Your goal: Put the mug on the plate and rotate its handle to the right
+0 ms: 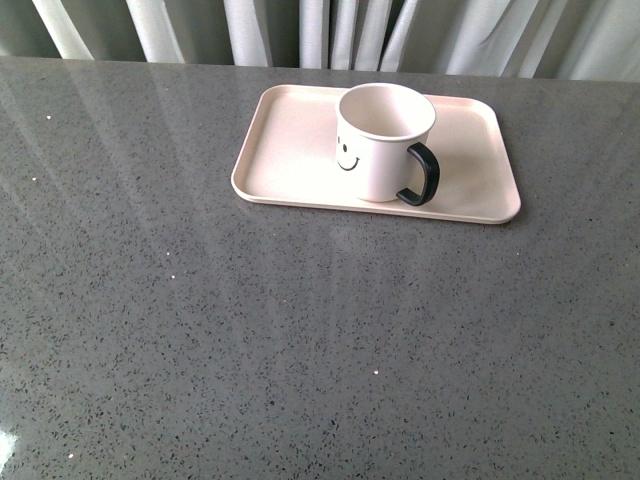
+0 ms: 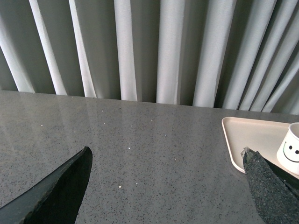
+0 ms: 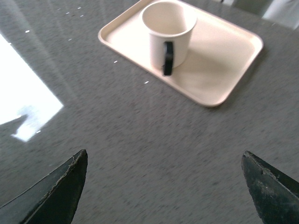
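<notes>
Here, the cream-white ceramic mug [image 1: 385, 140] with the black smiley face stands upright on the pale pink rectangular plate [image 1: 290, 130], a little right of the tray's middle and close to its near rim. Its glossy black loop handle [image 1: 424, 175] points to the robot's right and slightly toward the robot, so we judge both parts of the task done or very nearly so.

Neither arm shows in the front view. The right gripper [image 3: 164, 153] hangs over bare counter with its two dark fingers spread wide and nothing between them. The mug lies straight ahead of it, well apart, with the handle facing that wrist camera almost squarely. The left gripper [image 2: 166, 151] is likewise spread and empty, and it catches the mug only at the very edge of its view, off to one side past a corner of the plate.

We judge the right arm the better lined up for any last trim of the handle, though how near either arm really is we cannot tell from these angles. The speckled grey stone countertop [image 1: 300, 340] between the jaws and the plate carries nothing that would block a reach. Pale pleated curtains [image 2: 168, 46] hang behind the far edge.
</notes>
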